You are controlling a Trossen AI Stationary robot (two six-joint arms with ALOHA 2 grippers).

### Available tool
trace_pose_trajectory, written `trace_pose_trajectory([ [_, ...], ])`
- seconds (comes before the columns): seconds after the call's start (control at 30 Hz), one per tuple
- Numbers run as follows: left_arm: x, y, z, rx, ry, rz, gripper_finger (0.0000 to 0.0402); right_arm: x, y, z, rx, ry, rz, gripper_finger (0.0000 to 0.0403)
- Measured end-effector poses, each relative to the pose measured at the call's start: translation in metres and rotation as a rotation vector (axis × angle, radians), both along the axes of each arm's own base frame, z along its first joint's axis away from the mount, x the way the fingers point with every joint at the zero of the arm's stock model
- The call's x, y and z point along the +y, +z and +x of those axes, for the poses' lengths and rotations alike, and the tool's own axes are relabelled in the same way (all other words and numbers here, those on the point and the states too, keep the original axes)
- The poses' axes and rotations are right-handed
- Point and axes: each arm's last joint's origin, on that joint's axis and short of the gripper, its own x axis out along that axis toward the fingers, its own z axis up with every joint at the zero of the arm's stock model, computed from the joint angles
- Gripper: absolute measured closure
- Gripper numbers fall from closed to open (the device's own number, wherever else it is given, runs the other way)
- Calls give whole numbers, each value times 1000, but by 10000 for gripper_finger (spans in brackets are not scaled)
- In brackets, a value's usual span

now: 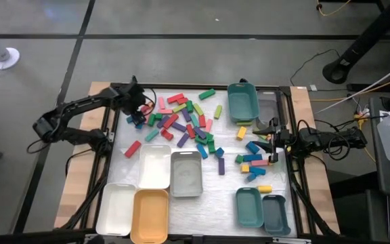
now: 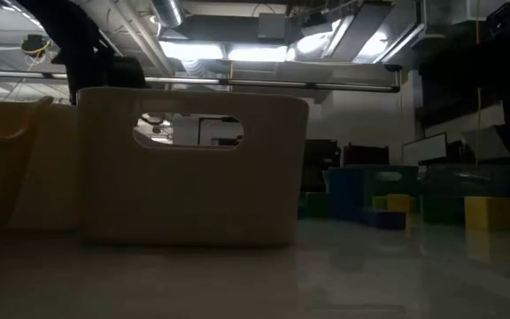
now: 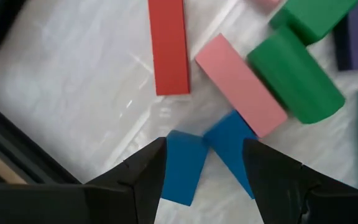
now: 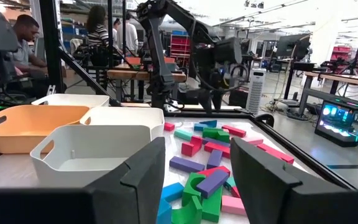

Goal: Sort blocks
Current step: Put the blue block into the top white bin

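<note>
**Beside the block pile: both arms hanging over loose pieces**

At the pile's left edge, hovering low: left gripper (image 3: 204,165), fingers apart, straddling two blue blocks (image 3: 185,167) without clamping; red block (image 3: 169,45) and pink block (image 3: 241,84) lying just beyond. Right of the pile, waiting over scattered blocks (image 1: 252,161): right gripper (image 1: 274,144), fingers apart, holding nothing. Sitting between pile and near table edge: white tray (image 1: 154,166), grey tray (image 1: 185,173). Filling the left-middle part of the low view: one tray wall (image 2: 193,168), hiding the pile.
</note>
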Motion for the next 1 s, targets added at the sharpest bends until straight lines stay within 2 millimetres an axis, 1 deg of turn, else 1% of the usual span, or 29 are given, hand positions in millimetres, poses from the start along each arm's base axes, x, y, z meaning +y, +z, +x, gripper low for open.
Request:
trace_pose_trajectory([
  [0.17,2,-7,2,37,-13,-29,203,0,0,0,0,0,0,221],
  [0.4,6,-8,-2,81,39,7,203,0,-1,0,15,0,-3,221],
  [0.63,9,-8,-6,72,63,-4,203,0,-2,0,25,0,-5,221],
  [0.8,9,-8,-6,38,29,-37,203,0,-3,0,34,0,-6,221],
  [1.0,9,-8,-6,43,11,-40,203,0,-5,0,47,0,-9,221],
])
